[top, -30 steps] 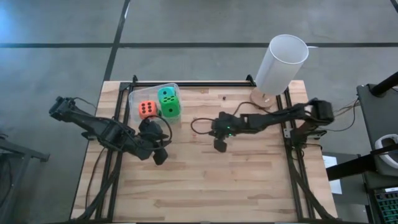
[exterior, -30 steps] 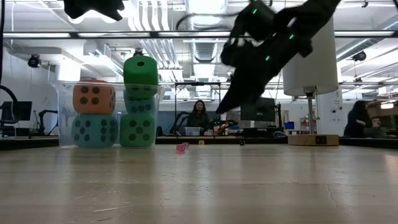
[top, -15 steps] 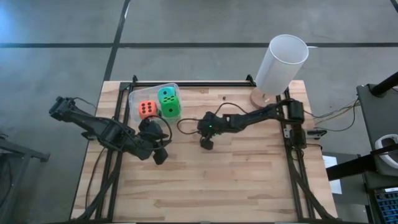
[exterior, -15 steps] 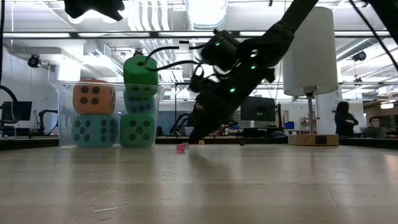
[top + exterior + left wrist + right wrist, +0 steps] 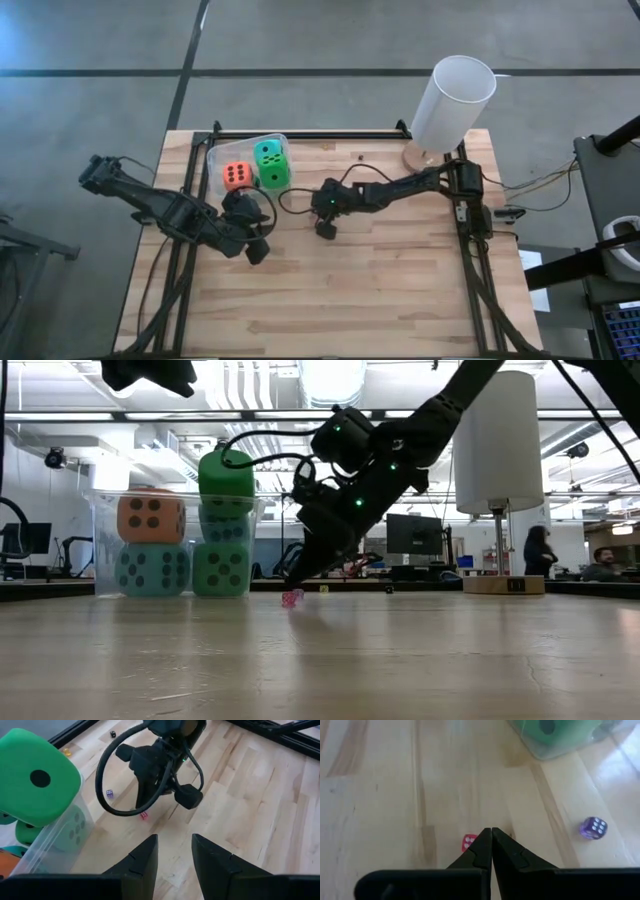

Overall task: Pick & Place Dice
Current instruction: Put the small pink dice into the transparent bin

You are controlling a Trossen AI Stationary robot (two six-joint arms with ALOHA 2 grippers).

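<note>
Now the right tool [image 5: 491, 840] is held pressed together just above a tiny red die [image 5: 468, 841] mid-worktop; the left tool [image 5: 172, 851] is kept slightly apart, empty, nearer the left edge.

Wooden slatted table [image 5: 330, 290], black frame along its edges. Clear plastic tub [image 5: 222, 158] at the far left part of the top. Tall white cylinder [image 5: 452, 103] on a wooden base [image 5: 503, 584], far right corner. Grey floor [image 5: 300, 40] with dark lines. Beyond the table: monitors [image 5: 414, 534], two persons (one standing [image 5: 537, 549], one seated [image 5: 601, 561]).
</note>
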